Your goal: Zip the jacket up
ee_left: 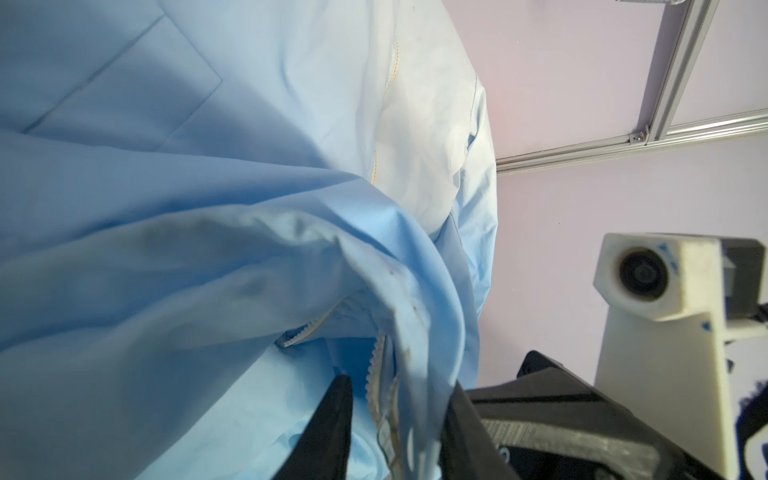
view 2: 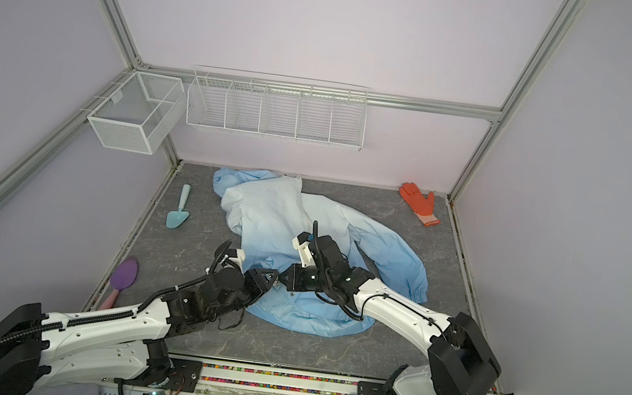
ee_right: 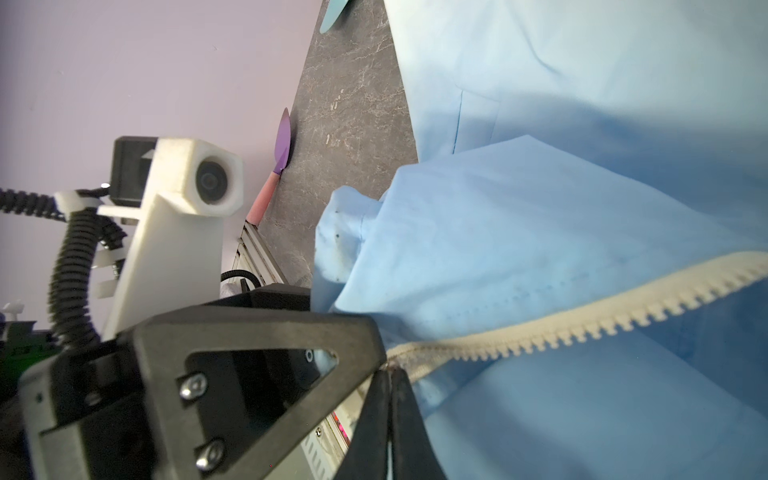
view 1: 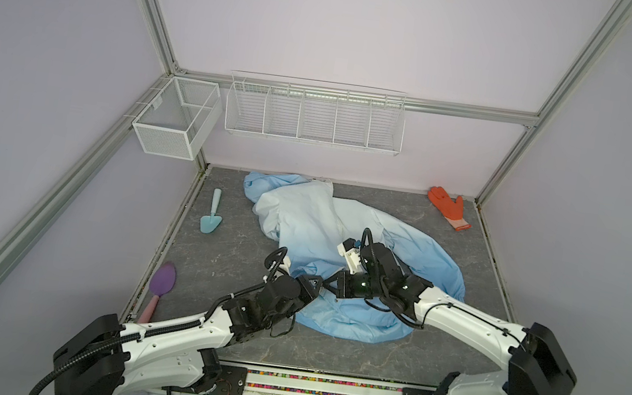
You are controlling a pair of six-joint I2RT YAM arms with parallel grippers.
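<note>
The jacket (view 1: 295, 212) (view 2: 266, 212), light blue fading to whitish, lies crumpled on the grey table in both top views. Both grippers meet at its near hem. In the left wrist view my left gripper (ee_left: 399, 382) (view 1: 314, 284) has its jaws apart around a fold of fabric and a loose strip of white zipper (ee_left: 376, 370); a gap shows beside one finger. In the right wrist view my right gripper (ee_right: 388, 372) (view 1: 329, 287) is shut, pinching the bottom end of the zipper (ee_right: 582, 324), whose open teeth run away from the tips.
An orange glove (view 1: 449, 209) lies at the back right corner. A teal trowel (view 1: 212, 213) and a purple spoon (view 1: 162, 282) lie left of the jacket. Two white wire baskets (view 1: 179, 116) (view 1: 313, 114) hang on the frame, one at the back and one on the left.
</note>
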